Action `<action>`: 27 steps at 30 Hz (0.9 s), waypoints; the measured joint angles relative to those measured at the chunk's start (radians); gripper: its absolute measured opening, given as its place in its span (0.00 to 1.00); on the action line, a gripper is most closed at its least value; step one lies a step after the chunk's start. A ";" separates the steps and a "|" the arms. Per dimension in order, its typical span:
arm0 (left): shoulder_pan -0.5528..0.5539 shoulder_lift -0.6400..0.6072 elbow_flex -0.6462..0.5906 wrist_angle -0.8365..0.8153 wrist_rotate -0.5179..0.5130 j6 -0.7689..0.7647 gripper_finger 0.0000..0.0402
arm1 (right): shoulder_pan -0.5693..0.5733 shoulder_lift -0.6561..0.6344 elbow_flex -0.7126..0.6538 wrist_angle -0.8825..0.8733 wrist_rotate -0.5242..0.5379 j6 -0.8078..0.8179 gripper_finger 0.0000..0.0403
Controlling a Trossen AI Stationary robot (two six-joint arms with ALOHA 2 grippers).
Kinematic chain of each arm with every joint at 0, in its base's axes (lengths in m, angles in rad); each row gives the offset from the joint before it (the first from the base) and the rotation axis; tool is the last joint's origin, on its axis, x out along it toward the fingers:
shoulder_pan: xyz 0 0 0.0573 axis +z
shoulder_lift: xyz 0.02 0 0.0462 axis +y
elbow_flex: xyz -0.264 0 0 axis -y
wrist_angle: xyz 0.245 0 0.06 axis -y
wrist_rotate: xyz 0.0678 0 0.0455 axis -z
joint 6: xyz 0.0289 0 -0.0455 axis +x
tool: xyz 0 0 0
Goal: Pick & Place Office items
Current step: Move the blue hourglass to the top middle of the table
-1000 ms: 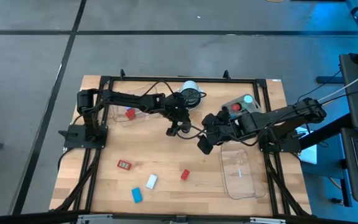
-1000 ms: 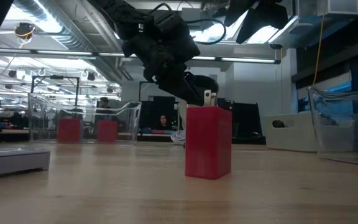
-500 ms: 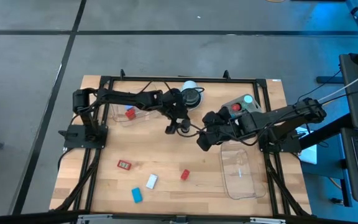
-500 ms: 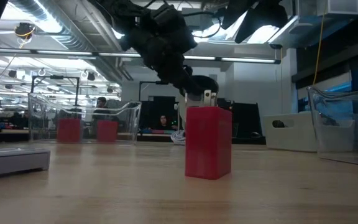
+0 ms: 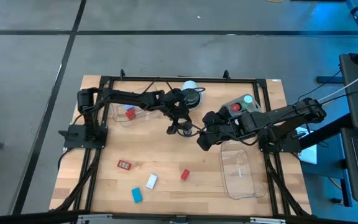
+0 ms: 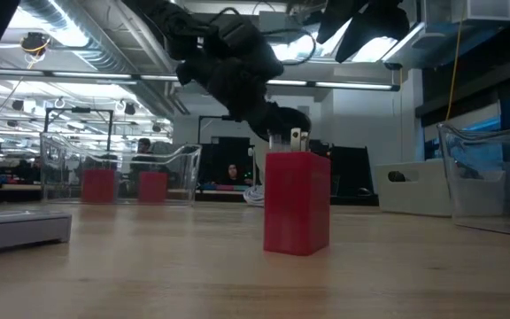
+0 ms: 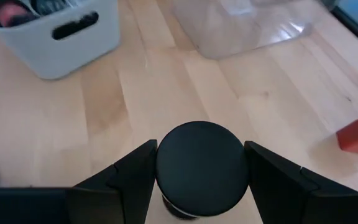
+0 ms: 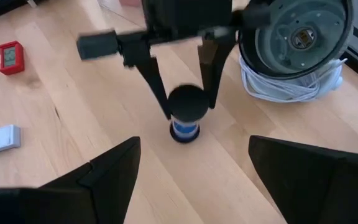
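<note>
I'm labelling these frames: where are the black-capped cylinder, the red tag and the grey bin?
black-capped cylinder (image 7: 201, 163), left wrist view, on its round black top.
red tag (image 8: 9, 57), right wrist view, on its face.
grey bin (image 7: 55, 40), left wrist view, on its front wall.

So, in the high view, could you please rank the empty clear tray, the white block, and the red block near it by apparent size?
1. Clear tray, by far the largest.
2. White block.
3. Red block, slightly smaller than the white one; the gap is small.
</note>
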 joint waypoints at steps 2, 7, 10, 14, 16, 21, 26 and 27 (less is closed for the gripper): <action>-0.004 0.018 0.000 0.000 -0.001 0.003 0.55 | 0.000 0.000 0.000 -0.003 0.000 0.000 0.75; -0.002 0.021 0.000 0.021 -0.004 0.002 0.55 | 0.000 0.000 0.000 -0.003 0.000 0.000 0.75; 0.001 0.021 0.000 0.028 -0.007 0.002 0.55 | 0.000 0.000 0.000 -0.003 0.000 0.000 0.75; 0.000 0.021 0.000 0.008 -0.011 0.002 0.57 | 0.000 0.000 0.000 -0.003 0.000 0.000 0.75; 0.000 0.021 0.000 0.009 -0.013 0.002 0.59 | 0.000 0.000 0.000 -0.003 0.000 -0.001 0.75; 0.001 0.021 0.000 0.011 -0.021 0.008 0.60 | 0.000 0.000 0.000 -0.003 0.000 -0.001 0.75; 0.000 0.021 0.000 0.013 -0.065 0.006 0.61 | 0.000 0.000 0.000 -0.003 -0.001 -0.001 0.75; 0.000 0.021 0.000 0.014 -0.064 -0.002 0.61 | 0.000 0.000 0.000 -0.003 -0.001 -0.001 0.75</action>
